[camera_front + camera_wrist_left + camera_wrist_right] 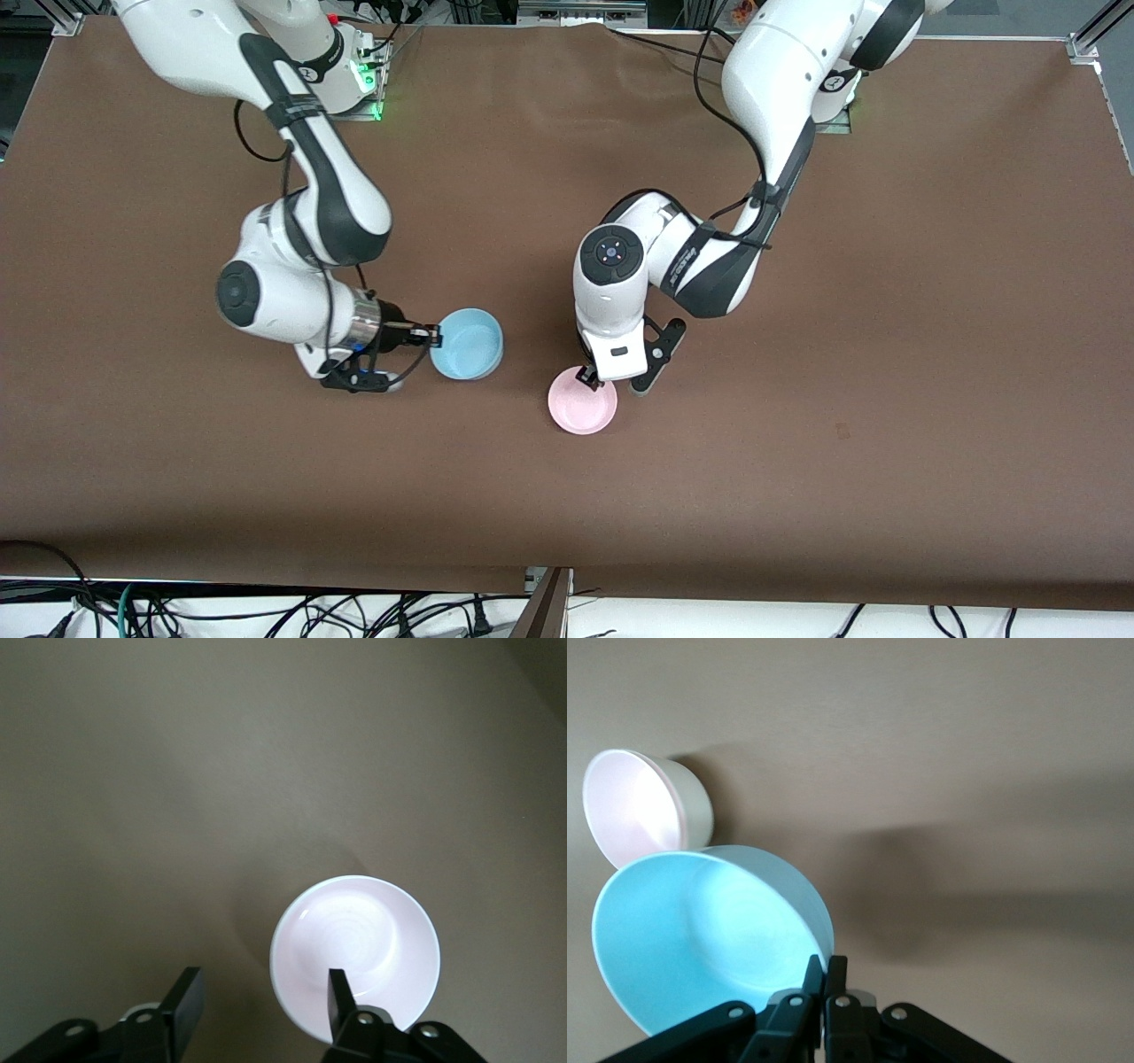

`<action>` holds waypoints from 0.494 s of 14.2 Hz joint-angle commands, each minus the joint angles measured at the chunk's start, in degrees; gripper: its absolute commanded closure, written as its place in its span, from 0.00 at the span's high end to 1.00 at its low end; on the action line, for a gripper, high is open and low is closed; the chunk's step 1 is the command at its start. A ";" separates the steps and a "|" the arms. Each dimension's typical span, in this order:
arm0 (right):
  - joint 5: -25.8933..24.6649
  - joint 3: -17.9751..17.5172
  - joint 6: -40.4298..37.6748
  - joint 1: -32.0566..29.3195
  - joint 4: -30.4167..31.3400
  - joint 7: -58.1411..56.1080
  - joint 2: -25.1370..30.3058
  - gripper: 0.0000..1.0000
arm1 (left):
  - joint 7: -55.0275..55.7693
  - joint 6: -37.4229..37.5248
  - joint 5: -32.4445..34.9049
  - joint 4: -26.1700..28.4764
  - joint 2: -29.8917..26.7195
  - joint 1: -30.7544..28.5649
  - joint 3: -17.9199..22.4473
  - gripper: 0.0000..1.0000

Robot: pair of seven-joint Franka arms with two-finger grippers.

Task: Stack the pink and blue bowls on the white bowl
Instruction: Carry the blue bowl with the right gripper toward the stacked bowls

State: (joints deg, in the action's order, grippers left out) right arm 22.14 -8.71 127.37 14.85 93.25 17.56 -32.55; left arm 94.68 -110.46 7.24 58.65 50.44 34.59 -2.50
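Observation:
The pale pink bowl (582, 403) sits upright on the brown table (797, 399) near the middle; it also shows in the left wrist view (354, 948) and the right wrist view (633, 806). My left gripper (616, 381) (263, 997) is open well above its rim, one finger (339, 992) over the bowl's edge, the other over bare table. My right gripper (432, 337) (825, 970) is shut on the rim of the light blue bowl (467, 344) (700, 939) and holds it tilted, toward the right arm's end from the pink bowl. No separate white bowl shows; the pink bowl's outer wall looks whitish in the right wrist view.
The brown table stretches wide around both bowls. Cables and the table's front edge (549, 589) lie nearest the front camera. The arm bases stand along the table's edge farthest from that camera.

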 commanded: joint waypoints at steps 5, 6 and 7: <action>0.10 0.45 8.93 8.52 -10.18 18.36 -8.05 0.00 | -18.62 17.88 -7.14 -2.93 -9.29 -6.10 -0.22 0.68; 0.10 0.53 10.26 9.40 -11.50 20.48 -9.10 0.00 | -22.92 20.35 -7.67 -2.93 -10.79 -7.68 -0.22 0.68; 0.10 0.53 11.14 10.11 -12.99 22.24 -10.33 0.00 | -27.40 23.07 -7.68 -2.93 -12.02 -9.00 -0.22 0.68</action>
State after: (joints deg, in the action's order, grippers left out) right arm 22.13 -8.72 136.83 22.95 85.16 35.60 -39.38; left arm 75.74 -92.28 1.21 54.65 42.33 28.48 -2.41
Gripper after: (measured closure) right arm 0.978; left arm 0.322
